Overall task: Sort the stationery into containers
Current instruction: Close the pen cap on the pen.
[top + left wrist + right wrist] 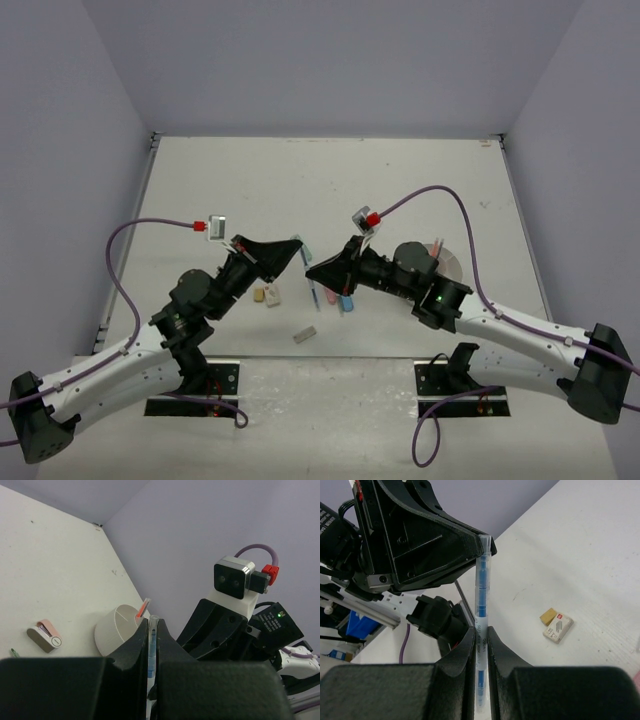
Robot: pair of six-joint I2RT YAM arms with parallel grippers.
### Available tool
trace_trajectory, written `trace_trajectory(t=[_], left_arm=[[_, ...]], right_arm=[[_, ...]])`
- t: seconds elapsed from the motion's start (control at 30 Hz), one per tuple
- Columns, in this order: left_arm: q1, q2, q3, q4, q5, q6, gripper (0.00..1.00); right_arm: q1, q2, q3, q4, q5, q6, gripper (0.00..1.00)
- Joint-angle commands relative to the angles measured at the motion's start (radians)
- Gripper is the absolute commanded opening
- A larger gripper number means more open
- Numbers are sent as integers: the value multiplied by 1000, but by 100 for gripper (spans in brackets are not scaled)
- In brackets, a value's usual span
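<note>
A clear pen with blue ink [482, 585] is held between the two grippers above the table. My right gripper [481, 632] is shut on its lower barrel. My left gripper [153, 625] is shut on its other end [152, 645], with the tip just past the fingers. In the top view the left gripper [293, 250] and right gripper [312, 268] meet tip to tip at mid-table. The round white container [112, 627] with dividers stands beyond, an orange-red pen [142, 609] leaning in it. The right arm partly hides the container [447, 262] in the top view.
A tan block [548, 616] and a white staple box [558, 627] lie together on the table. A grey block [305, 335] lies near the front edge. Pens and pastel pieces [335, 298] lie under the right gripper. A pink and grey item [45, 635] rests left of the container.
</note>
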Motion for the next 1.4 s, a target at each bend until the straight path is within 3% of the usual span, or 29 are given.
trace_trajectory(t=[0.0,0.27,0.37,0.43,0.57,0.6,0.7,0.87,0.93,1.13,1.23,1.27,1.33,1.37], left_arm=[[-5,23,29,-86,36,-14,12],[-5,25,76,-122,25,31,24],[-7,28,86,-119,32,38,24],[-5,31,87,-108,48,45,22],[-5,41,85,-76,88,49,1],[-5,44,85,-59,112,54,0],[-5,35,89,-26,153,70,0],[-5,8,113,-13,186,132,0],[-5,-2,118,2,212,167,0],[-5,-31,125,16,229,243,0],[-5,-29,137,1,219,263,0],[-5,-25,143,-3,220,269,0],[-5,-5,172,-39,218,295,18],[-5,1,186,-59,209,301,32]], right_arm=[[-1,9,109,56,34,-56,0],[0,7,99,44,22,-69,0],[-1,6,101,41,22,-70,0],[-1,6,105,42,20,-72,0],[0,10,113,35,31,-73,0],[-1,15,118,35,26,-74,0],[0,31,126,30,-8,-73,8],[-1,66,121,42,-94,-57,37],[-1,75,110,57,-118,-39,38],[-1,104,109,90,-198,-20,19],[0,107,108,99,-213,-9,0],[-1,109,108,99,-214,-9,0],[1,105,104,101,-204,-11,0],[1,106,101,103,-198,-13,0]])
